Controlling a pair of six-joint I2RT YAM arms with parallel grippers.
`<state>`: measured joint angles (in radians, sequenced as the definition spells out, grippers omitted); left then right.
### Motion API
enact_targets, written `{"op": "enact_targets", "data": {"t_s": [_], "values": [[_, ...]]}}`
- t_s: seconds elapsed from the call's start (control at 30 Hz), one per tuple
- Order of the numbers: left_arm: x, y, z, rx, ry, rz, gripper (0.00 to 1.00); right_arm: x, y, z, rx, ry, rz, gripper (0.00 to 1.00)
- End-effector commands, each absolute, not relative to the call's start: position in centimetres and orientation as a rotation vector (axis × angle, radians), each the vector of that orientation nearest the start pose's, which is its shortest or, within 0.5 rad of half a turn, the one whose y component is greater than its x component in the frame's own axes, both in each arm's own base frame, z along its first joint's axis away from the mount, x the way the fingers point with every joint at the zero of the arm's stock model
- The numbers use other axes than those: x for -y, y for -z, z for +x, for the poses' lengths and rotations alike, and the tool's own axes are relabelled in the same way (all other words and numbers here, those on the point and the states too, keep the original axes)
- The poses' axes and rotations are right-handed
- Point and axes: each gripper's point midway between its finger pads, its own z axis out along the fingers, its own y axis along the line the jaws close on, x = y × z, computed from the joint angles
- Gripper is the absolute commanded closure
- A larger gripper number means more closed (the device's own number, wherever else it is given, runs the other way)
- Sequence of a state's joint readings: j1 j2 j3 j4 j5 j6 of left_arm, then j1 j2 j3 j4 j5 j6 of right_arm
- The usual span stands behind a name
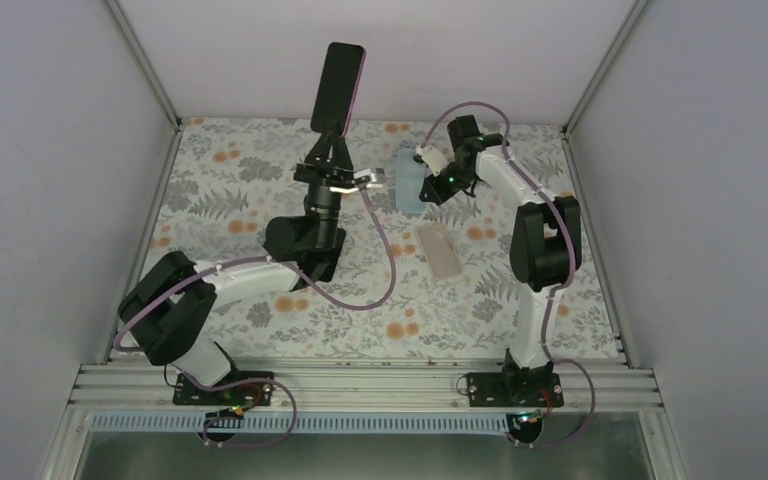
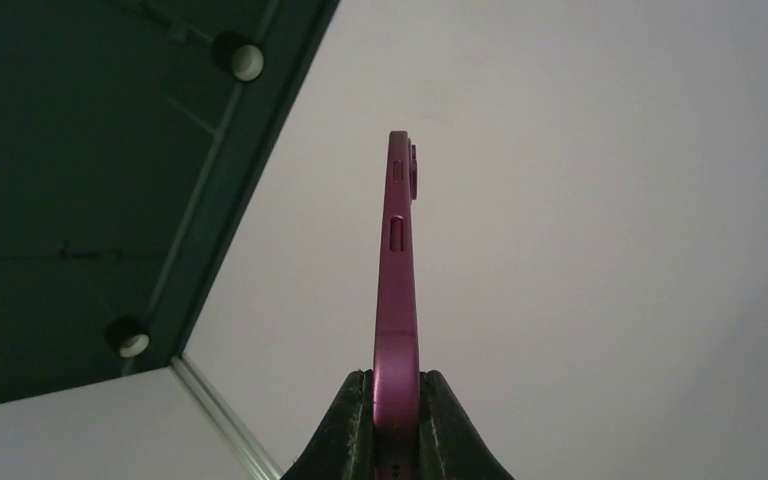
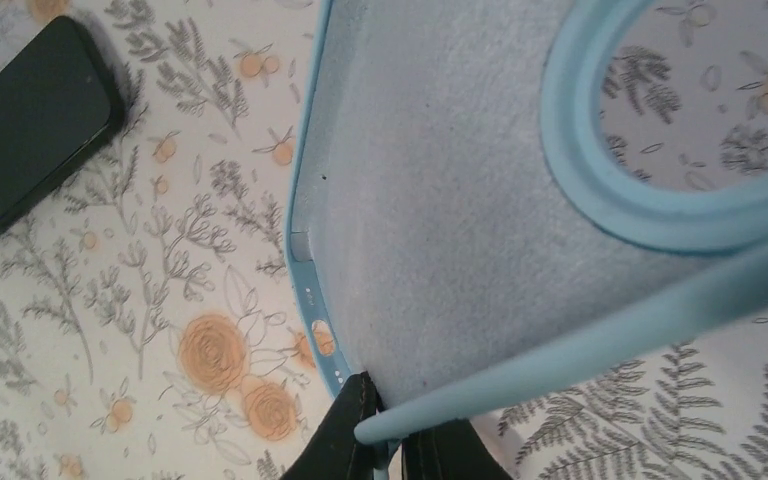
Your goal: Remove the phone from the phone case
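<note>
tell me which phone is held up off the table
The magenta-edged phone, pinched at its lower end by the left gripper and standing on end in the air. The other, black phone lies flat on the table, untouched.

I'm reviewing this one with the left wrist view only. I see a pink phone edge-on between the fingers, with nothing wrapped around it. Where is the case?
Observer: The light blue case is in the right gripper, pinched at one edge over the middle of the table.
Operator: Is anything inside it?
Observer: No. The right wrist view shows its bare lining, and the flowered cloth shows through the camera cutout.
Operator: And how does the phone look from above?
Observer: The left gripper holds the phone by its lower end. The phone points upward with its dark screen toward the overhead camera.
</note>
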<state>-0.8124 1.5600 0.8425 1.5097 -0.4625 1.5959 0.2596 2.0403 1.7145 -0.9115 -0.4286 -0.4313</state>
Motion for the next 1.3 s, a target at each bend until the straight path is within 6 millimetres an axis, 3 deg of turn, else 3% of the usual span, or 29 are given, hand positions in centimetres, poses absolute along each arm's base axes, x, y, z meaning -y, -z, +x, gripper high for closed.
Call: {"op": "enact_targets", "data": {"t_s": [0.0,0.2,0.33,0.53,0.67,0.8,1.0,1.27], "values": [[23.7,-42.9,32.2,-0.686,-0.865,0.512,0.98,-19.6,-11.6,41.9,-2.511,-0.600,-1.075,0.96],[23.4,-39.7,32.7,-0.723,-0.951,0.587,0.98,-19.2,-12.9,40.2,-2.498,-0.722,-1.091,0.96],[22.0,-36.0,32.6,-0.769,-1.043,0.666,0.98,-18.9,-12.8,36.5,-2.512,-0.935,-1.184,0.96],[17.4,-30.9,33.1,-0.890,-1.193,0.740,0.98,-18.6,-9.6,31.4,-2.570,-1.122,-1.255,0.96],[13.0,-28.1,33.3,-0.984,-1.296,0.755,0.98,-18.8,-8.7,29.5,-2.570,-1.224,-1.270,0.96],[10.5,-25.1,33.2,-1.039,-1.355,0.830,0.98,-19.6,-8.6,28.1,-2.556,-1.301,-1.312,0.96],[8.3,-20.3,33.4,-1.117,-1.408,0.952,0.98,-20.8,-7.4,27.8,-2.582,-1.332,-1.331,0.96],[6.8,-14.4,33.0,-1.239,-1.382,1.078,0.98,-21.9,-6.3,27.4,-2.606,-1.344,-1.346,0.96]]}}
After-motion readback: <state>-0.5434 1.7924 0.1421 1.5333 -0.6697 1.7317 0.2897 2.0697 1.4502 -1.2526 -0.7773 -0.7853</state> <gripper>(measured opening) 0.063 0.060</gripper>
